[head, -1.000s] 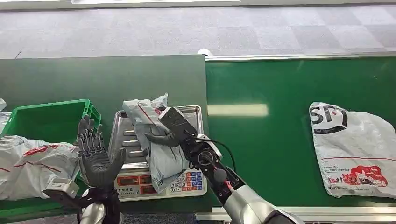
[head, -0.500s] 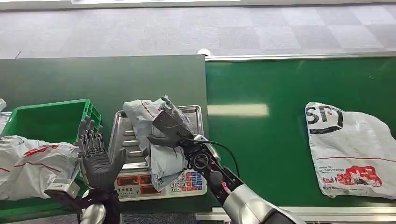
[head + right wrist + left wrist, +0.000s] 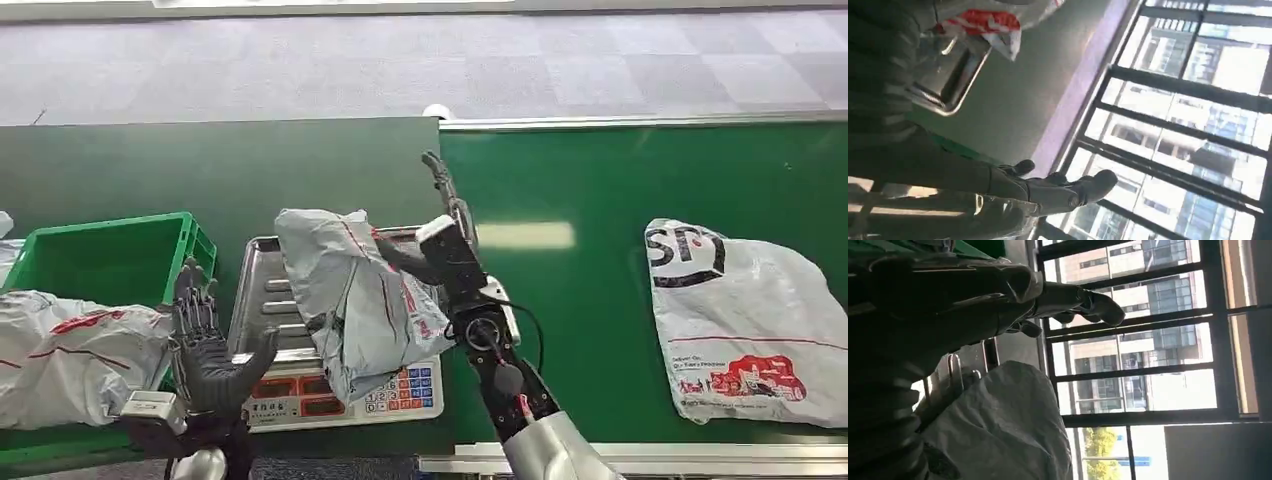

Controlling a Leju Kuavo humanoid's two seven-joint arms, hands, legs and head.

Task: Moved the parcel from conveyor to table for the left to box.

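Left hand (image 3: 205, 345) is standing upright with its palm turned toward the scale (image 3: 335, 385), fingers spread apart, holding nothing. Green crate (image 3: 100, 255) is sitting just beyond and outboard of it, with a grey bagged parcel (image 3: 70, 350) lying inside it. The task parcel (image 3: 360, 300), a grey poly bag with red print, is draping over the steel pan of the scale, just inboard of the left hand. Right hand (image 3: 440, 225) is lifting off, fingers extended up and away from the bag; thumb is near the bag's edge, cannot tell if touching.

Versus one second ago: the right hand was lying flat on top of the parcel, now it is raised and rotated clear; the bag is looking fuller and more spread out. White SF parcel (image 3: 745, 320), far to the right hand's outer side on the conveyor belt (image 3: 600, 180), is sitting further left than before.

Left wrist view is showing the fingers (image 3: 1083, 302) straight and empty above the bag; right wrist view is showing extended fingertips (image 3: 1083, 187) gripping nothing.
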